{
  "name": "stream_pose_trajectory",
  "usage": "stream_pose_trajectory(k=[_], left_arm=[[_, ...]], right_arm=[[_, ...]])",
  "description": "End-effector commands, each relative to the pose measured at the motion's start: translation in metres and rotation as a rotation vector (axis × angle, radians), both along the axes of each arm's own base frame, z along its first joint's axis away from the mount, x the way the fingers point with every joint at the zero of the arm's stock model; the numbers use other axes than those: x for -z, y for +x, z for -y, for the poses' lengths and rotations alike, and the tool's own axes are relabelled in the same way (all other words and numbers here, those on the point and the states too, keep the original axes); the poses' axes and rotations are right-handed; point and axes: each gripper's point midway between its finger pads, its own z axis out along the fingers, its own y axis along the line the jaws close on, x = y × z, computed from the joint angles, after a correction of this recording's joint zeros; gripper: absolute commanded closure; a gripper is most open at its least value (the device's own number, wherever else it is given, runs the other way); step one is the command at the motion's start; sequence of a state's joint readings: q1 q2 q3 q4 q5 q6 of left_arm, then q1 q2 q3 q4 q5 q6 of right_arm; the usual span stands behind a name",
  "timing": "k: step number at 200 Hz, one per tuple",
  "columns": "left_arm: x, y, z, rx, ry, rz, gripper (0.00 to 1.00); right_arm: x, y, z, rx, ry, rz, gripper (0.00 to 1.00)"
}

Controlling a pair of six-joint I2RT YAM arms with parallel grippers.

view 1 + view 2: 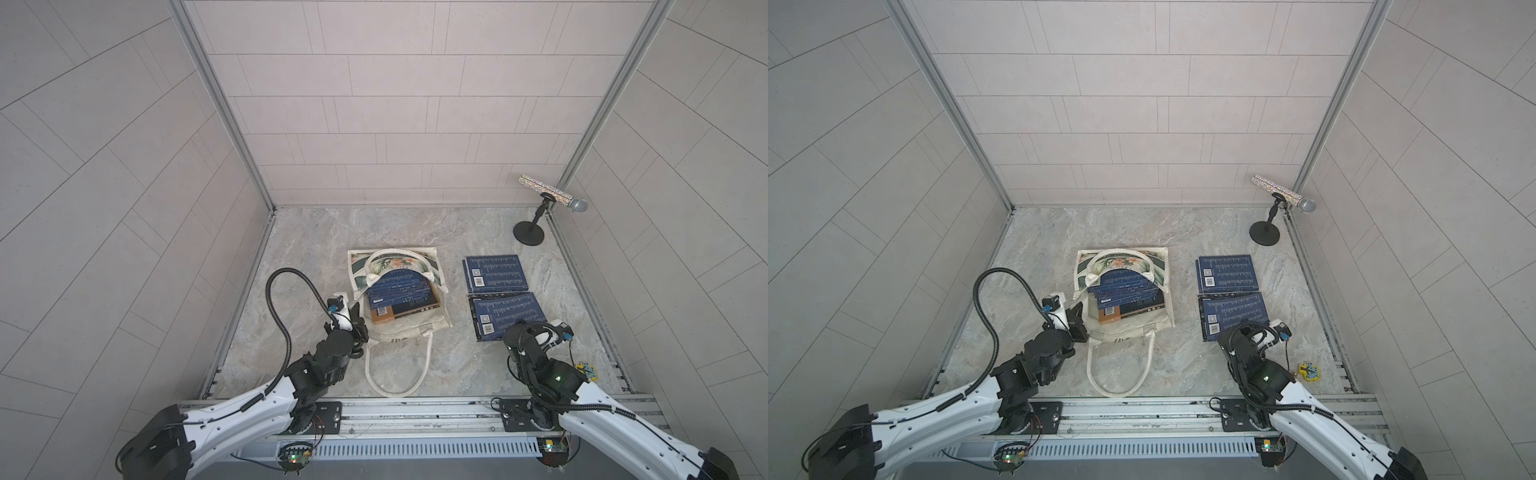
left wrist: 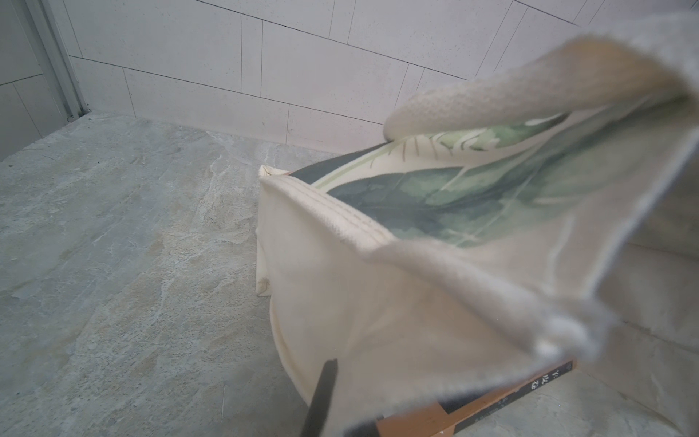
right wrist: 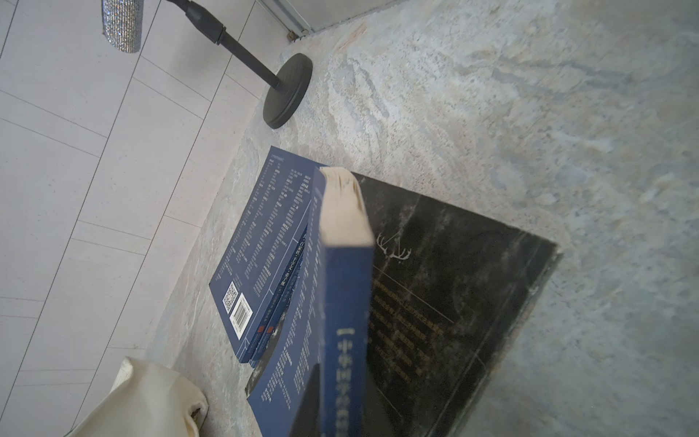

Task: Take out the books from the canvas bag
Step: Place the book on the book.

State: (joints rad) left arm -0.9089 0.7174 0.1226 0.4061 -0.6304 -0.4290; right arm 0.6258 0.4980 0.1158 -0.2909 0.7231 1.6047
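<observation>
At the left edge of the canvas bag (image 1: pixel 415 328), the left end effector (image 1: pixel 356 316) is clamped on the cream rim. The left wrist view shows that fabric lifted close to the lens. The bag lies flat near the middle of the counter (image 1: pixel 311 249), its mouth toward the front edge and one long handle (image 1: pixel 395 386) looped out toward that edge. Inside it sit several navy books (image 1: pixel 399 291) fanned over an orange-brown and black one (image 1: pixel 382 316).

To the right, apart from the bag, a small stack of navy books (image 1: pixel 496 272) rests flat. Just in front of it, the right end effector (image 1: pixel 515 330) is closed on another navy book (image 3: pixel 344 302), held tilted over a black book (image 3: pixel 454 283) lying on the counter. A glittery microphone (image 1: pixel 552 195) stands on its stand in the far right corner.
</observation>
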Motion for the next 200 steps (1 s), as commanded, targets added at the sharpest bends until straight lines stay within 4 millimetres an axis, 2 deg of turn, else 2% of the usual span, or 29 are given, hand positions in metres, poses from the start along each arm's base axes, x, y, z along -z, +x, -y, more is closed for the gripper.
stream_pose_trajectory(k=[1, 48, 94, 122, 166, 179, 187, 200], left_arm=[[-0.004, 0.002, -0.001, -0.007, 0.005, 0.009, 1.00], [-0.004, 0.002, -0.001, -0.007, 0.010, 0.007, 1.00], [-0.003, 0.002, -0.001, -0.007, 0.013, 0.004, 1.00], [-0.004, 0.002, -0.001, -0.007, 0.014, 0.006, 1.00], [-0.003, 0.002, 0.001, -0.001, 0.016, 0.003, 1.00], [-0.003, 0.003, 0.001, 0.001, 0.015, 0.002, 1.00], [-0.003, 0.002, 0.002, 0.007, 0.016, 0.000, 1.00], [-0.003, 0.002, 0.002, 0.004, 0.018, -0.001, 1.00]], right_arm=[[0.004, 0.003, 0.003, 0.025, 0.029, -0.001, 0.91], [0.017, 0.008, -0.003, -0.003, 0.077, -0.054, 0.75], [0.019, 0.010, -0.007, -0.039, 0.063, -0.095, 0.74], [0.026, 0.005, -0.006, -0.048, 0.067, -0.152, 0.63], [0.023, -0.001, -0.002, -0.054, 0.052, -0.186, 0.34], [0.023, -0.005, -0.002, -0.057, 0.062, -0.216, 0.19], [0.023, -0.008, -0.001, -0.059, 0.059, -0.233, 0.01], [0.021, -0.012, 0.002, -0.060, 0.035, -0.264, 0.00]])
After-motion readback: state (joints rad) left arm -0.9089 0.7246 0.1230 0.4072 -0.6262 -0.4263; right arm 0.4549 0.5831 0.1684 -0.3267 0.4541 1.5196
